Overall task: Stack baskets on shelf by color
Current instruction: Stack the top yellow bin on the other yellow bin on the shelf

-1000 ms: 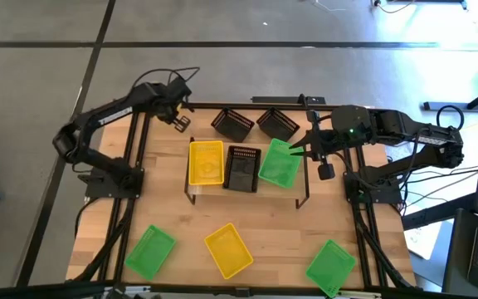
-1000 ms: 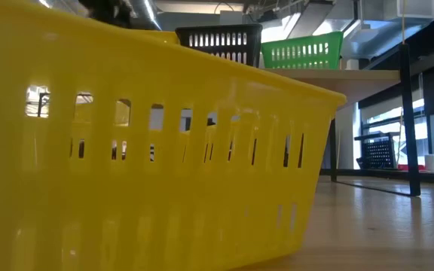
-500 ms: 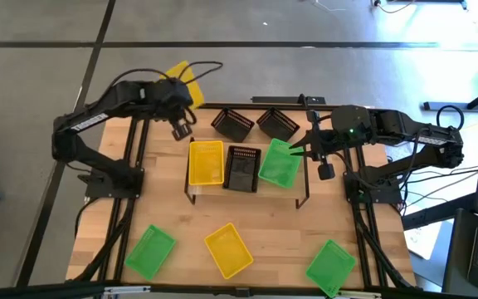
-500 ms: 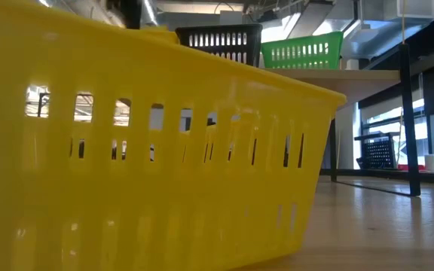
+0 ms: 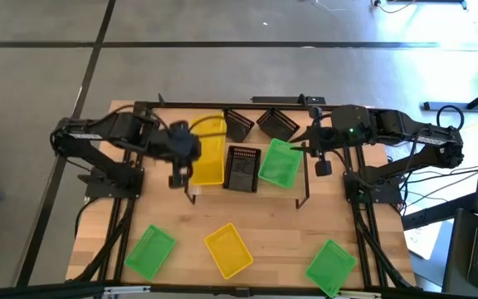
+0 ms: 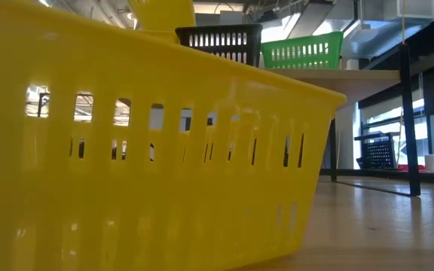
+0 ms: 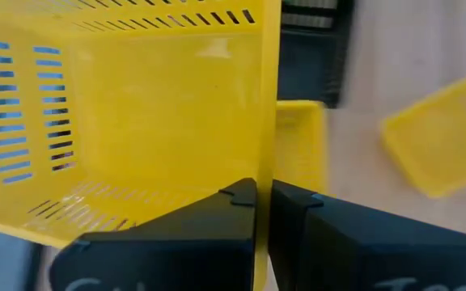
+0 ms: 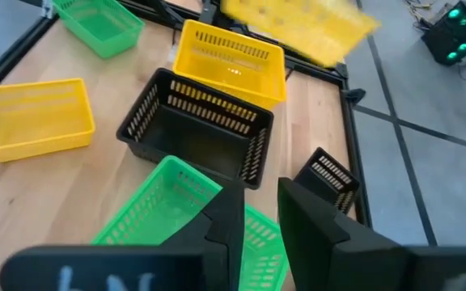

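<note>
Three baskets sit side by side on your shelf: a yellow basket, a black basket and a green basket. Your left gripper is clamped on the wall of another yellow one, the held basket, hanging tilted over the shelf's yellow end. Your right gripper hovers at the green basket's edge, fingers slightly apart, gripping nothing. Two spare black baskets lie behind the shelf; near the front edge lie two green baskets and a front yellow basket.
</note>
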Robot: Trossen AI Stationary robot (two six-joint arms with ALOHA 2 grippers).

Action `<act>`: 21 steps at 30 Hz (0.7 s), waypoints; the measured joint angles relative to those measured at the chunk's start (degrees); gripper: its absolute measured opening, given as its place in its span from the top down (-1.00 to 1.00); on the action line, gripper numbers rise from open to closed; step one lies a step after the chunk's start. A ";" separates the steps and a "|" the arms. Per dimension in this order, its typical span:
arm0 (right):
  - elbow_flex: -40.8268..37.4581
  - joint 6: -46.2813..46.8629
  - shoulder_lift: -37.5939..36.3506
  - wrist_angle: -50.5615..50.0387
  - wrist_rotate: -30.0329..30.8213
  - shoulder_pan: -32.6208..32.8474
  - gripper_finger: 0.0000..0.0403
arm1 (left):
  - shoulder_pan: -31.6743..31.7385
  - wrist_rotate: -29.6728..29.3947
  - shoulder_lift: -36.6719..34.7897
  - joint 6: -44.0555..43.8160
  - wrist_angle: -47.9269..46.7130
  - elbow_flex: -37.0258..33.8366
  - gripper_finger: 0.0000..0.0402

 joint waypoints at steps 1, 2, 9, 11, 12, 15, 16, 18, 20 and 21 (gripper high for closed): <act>0.02 0.00 0.00 0.00 0.14 -0.08 0.62 | -0.96 1.17 0.29 -1.74 0.00 0.00 1.00; 0.00 0.00 0.00 0.00 0.15 -0.09 0.62 | -1.80 2.21 0.63 -3.34 0.00 0.00 1.00; 0.00 0.00 0.00 0.00 0.14 -0.09 0.62 | -4.00 3.38 2.13 -9.61 -0.71 -0.01 1.00; 0.00 0.00 0.00 0.01 0.14 -0.09 0.62 | -3.99 3.52 2.97 -10.69 -1.00 0.04 1.00; 0.00 0.00 0.00 0.01 0.14 -0.09 0.62 | -4.01 3.67 3.37 -10.96 -1.38 0.02 1.00; 0.00 0.00 -0.02 0.00 0.14 -0.09 0.62 | -4.03 4.02 3.95 -12.30 -4.32 -0.02 1.00; 0.00 0.00 -0.02 0.00 0.14 -0.09 0.62 | -4.03 4.03 4.26 -12.46 -4.36 0.07 1.00; 0.00 0.00 -0.02 -0.02 0.14 -0.09 0.62 | -3.98 4.19 4.99 -12.47 -4.92 -0.07 1.00; 0.00 0.00 -0.04 -0.03 0.14 -0.09 0.62 | -3.96 4.41 6.15 -12.38 -5.28 -0.06 1.00; 0.00 0.00 -0.03 -0.02 0.14 -0.09 0.62 | -3.82 4.64 6.45 -12.23 -4.96 -0.05 1.00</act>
